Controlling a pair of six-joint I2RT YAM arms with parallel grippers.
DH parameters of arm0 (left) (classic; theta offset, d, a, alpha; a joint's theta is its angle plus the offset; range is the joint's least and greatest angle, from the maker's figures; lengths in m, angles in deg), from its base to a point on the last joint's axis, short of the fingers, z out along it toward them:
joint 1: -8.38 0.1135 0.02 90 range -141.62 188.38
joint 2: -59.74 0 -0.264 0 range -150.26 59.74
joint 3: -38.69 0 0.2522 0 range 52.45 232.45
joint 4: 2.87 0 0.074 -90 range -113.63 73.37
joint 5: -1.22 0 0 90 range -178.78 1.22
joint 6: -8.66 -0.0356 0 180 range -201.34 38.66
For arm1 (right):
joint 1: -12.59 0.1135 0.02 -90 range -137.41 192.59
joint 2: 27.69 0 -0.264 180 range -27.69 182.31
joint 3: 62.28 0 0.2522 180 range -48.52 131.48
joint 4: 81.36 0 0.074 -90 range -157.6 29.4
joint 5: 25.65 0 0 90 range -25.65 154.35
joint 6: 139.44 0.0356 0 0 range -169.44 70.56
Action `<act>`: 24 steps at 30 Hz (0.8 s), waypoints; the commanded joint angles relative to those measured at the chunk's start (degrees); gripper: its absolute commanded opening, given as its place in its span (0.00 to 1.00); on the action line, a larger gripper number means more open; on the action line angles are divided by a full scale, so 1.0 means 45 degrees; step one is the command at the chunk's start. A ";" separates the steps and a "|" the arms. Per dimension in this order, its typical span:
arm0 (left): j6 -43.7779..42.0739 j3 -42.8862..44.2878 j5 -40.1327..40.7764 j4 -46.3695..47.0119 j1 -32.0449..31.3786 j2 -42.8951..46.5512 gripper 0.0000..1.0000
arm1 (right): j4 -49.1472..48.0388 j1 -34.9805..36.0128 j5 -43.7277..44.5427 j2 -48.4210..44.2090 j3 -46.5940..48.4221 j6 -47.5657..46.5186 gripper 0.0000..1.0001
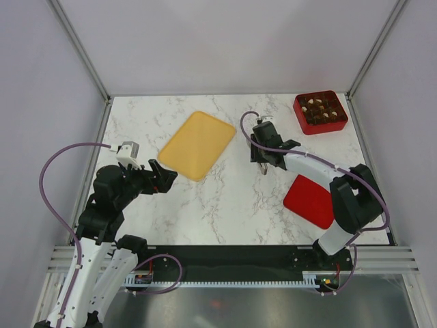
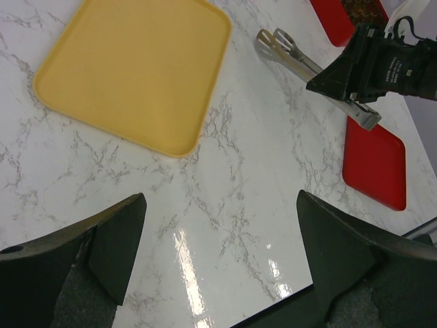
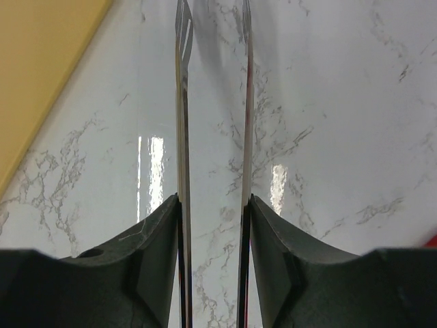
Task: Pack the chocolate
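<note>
The chocolate (image 1: 316, 106), small dark and cream pieces, sits in the cells of the red gridded box (image 1: 341, 123) at the back right. My right gripper (image 1: 265, 145) hovers over the middle of the table, left of the box. It is part open around metal tongs (image 3: 183, 102), one finger outside each arm. The arms stand a little apart with nothing between them. The tongs also show in the left wrist view (image 2: 293, 58). My left gripper (image 2: 220, 198) is open and empty above bare marble on the left.
A yellow-orange tray (image 1: 198, 145) lies bare at the centre left, between the two grippers. A flat red lid (image 1: 311, 200) lies at the front right under the right arm. The table's front edge is well in front of the left gripper.
</note>
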 commanded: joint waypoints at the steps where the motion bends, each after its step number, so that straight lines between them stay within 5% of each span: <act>1: -0.0274 -0.0001 -0.0130 0.0301 0.0056 0.0089 1.00 | -0.0919 0.0572 0.1004 0.0425 -0.0293 0.0697 0.51; 24: -0.0274 -0.0001 -0.0130 0.0301 0.0075 0.0167 1.00 | -0.1407 0.2137 0.2353 0.1128 -0.1837 0.3140 0.65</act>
